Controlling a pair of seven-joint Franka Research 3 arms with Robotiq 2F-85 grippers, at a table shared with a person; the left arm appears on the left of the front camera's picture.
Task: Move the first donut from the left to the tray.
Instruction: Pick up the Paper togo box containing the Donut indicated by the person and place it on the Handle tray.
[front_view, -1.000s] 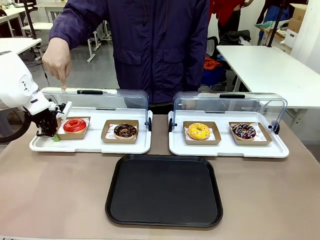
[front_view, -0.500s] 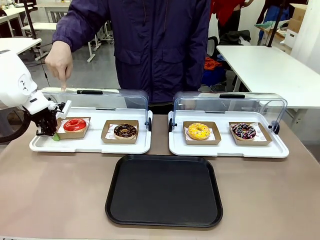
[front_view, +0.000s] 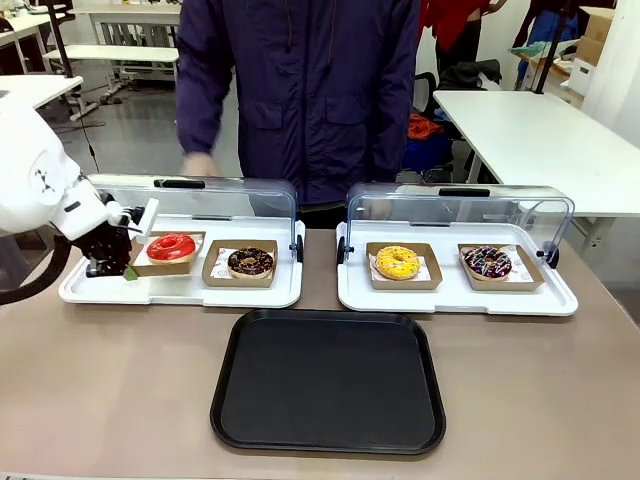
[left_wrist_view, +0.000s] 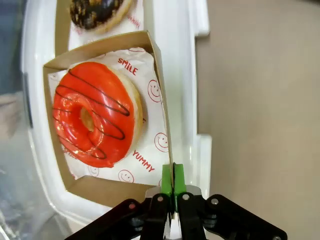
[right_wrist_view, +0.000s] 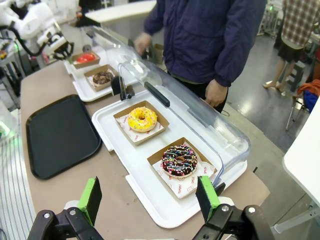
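Just above the left white tray (front_view: 85, 293), left gripper (left_wrist_view: 173, 176) clamps tight on the holder (left_wrist_view: 100, 187) wall, red donut (front_view: 171, 245) inside. Grasp looks made, lift under way; next calls for a level carry to the black tray (front_view: 330, 385) — right gripper (right_wrist_view: 149, 197) spread wide, empty.

Sitting in a square brown cardboard holder (front_view: 175, 267), leftmost, lifted above the left white tray (front_view: 180, 292): glossy red ring donut (front_view: 171, 245) (flat black rectangular tray (front_view: 328, 385) lying nearer, mid-table).
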